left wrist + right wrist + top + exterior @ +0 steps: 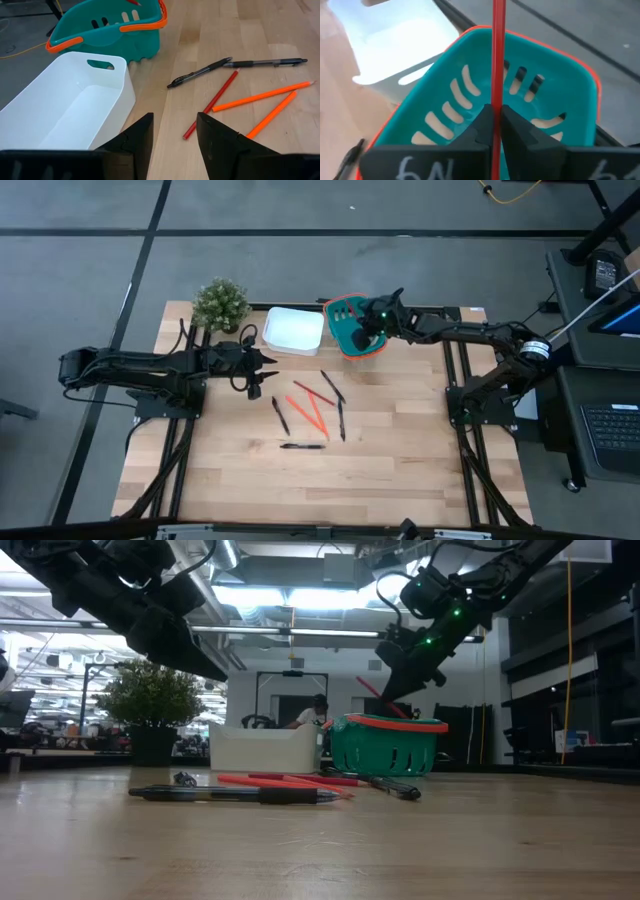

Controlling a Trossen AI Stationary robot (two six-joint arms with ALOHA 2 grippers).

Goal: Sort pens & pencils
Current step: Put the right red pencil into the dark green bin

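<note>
Table (400,470): you had bare wood along the near edge, and the clutter sat from mid-table to the far edge.
White bin (293,329): it stood at the far edge, between the potted plant (220,304) and the teal basket (352,330); from the left wrist you saw its inside only in part, the near end cut off.
Teal basket: it stood just beside the white bin, orange rim up; its floor was largely hidden from above by the right arm.
Left gripper (268,360): it hovered near the white bin's near corner, fingers (141,137) spread apart and holding nothing.
Right gripper (372,320): it hung over the teal basket, fingers pressed onto one red pencil (498,55) that stood upright between them (it ran down in front of the fingers and off the bottom of the right wrist view).
Pencils on the table (310,410): three lay loose mid-table, two orange ones meeting at a point and a red one alongside.
Pens (303,446): four lay around the pencils, one apart toward the near side; two touched end to end (227,64) beside the red pencil.
Low view: you could barely separate the farther sticks, since they overlapped behind the nearest pen (235,794).
</note>
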